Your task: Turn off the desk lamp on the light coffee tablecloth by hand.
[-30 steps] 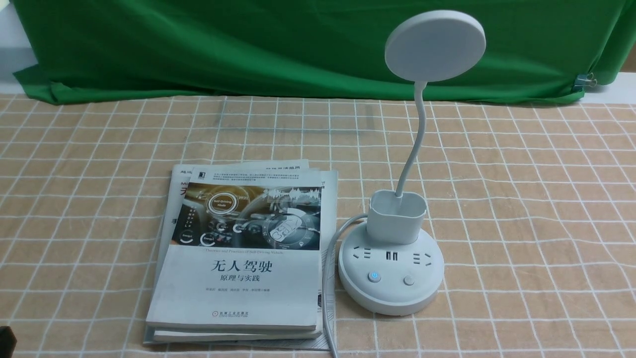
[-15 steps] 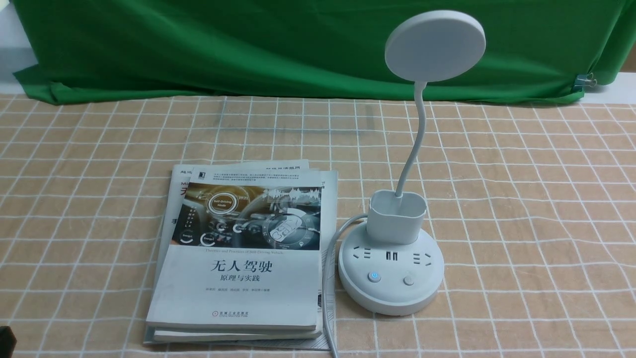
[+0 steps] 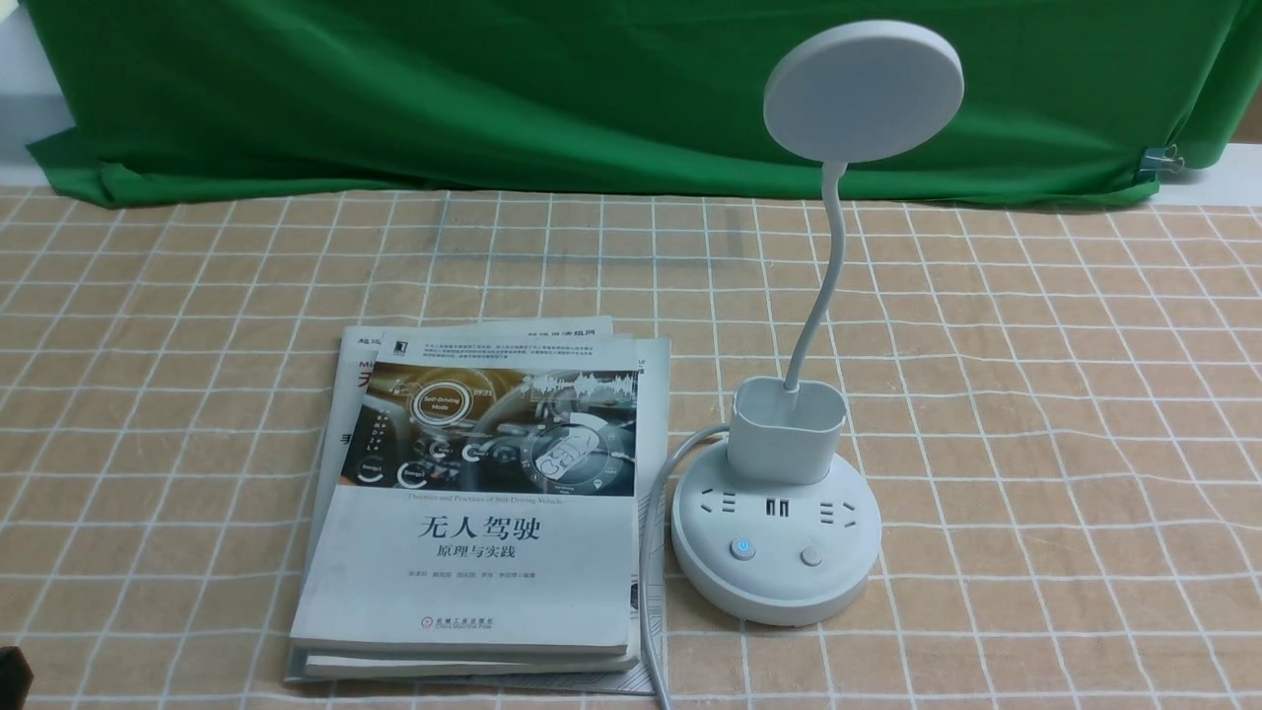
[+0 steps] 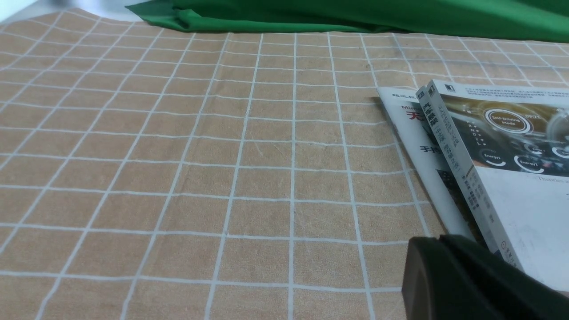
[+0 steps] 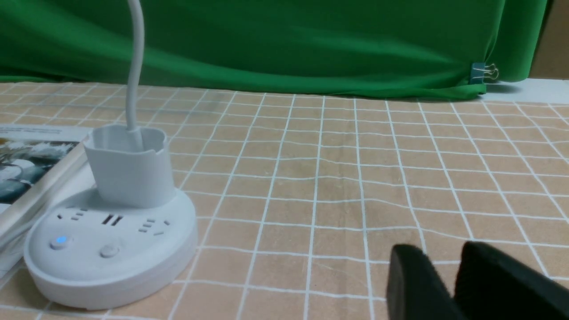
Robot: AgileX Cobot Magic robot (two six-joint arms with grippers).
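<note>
The white desk lamp (image 3: pixel 779 582) stands on the light coffee tablecloth (image 3: pixel 1035 394), right of centre, with its disc head (image 3: pixel 863 91) raised on the bendy neck. Its left button (image 3: pixel 742 549) glows blue; the right button (image 3: pixel 811 557) is unlit. In the right wrist view the lamp base (image 5: pixel 111 266) sits well off to the side of my right gripper (image 5: pixel 444 251), whose black tips stand slightly apart over bare cloth. My left gripper (image 4: pixel 438 240) is shut and empty, held up beside the books. Only a black corner of it (image 3: pixel 12 675) shows in the front view.
A stack of books (image 3: pixel 483 503) lies just left of the lamp, also in the left wrist view (image 4: pixel 511 178). The lamp's white cable (image 3: pixel 651 552) runs between the books and the base. A green backdrop cloth (image 3: pixel 493 89) hangs at the back, held by a clip (image 3: pixel 1163 158).
</note>
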